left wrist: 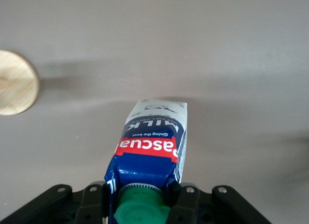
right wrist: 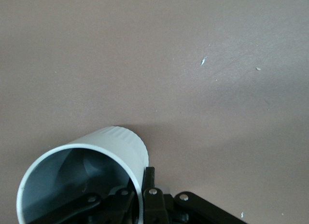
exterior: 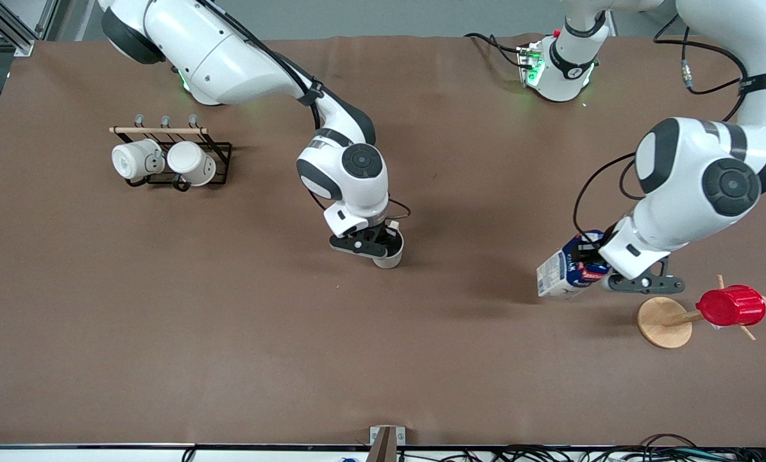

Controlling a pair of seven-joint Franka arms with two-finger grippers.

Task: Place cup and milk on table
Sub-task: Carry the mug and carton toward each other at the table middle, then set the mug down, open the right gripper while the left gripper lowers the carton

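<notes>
My right gripper [exterior: 382, 247] is shut on the rim of the cup [exterior: 389, 258], a cream mug with a grey inside, over the middle of the brown table [exterior: 229, 333]. In the right wrist view one finger [right wrist: 149, 178] is outside the cup's wall [right wrist: 116, 144] and the other is inside. My left gripper [exterior: 604, 273] is shut on the top of the milk [exterior: 566, 273], a blue-and-white carton that is tilted, with its base well up off the table. In the left wrist view the milk [left wrist: 152, 147] shows its red label and green cap [left wrist: 140, 212] between the fingers [left wrist: 190, 200].
A wooden stand [exterior: 664, 322] carrying a red ribbed cup [exterior: 731, 306] is right beside my left gripper, toward the left arm's end. A black rack [exterior: 219, 157] with two white mugs [exterior: 138, 159] stands toward the right arm's end.
</notes>
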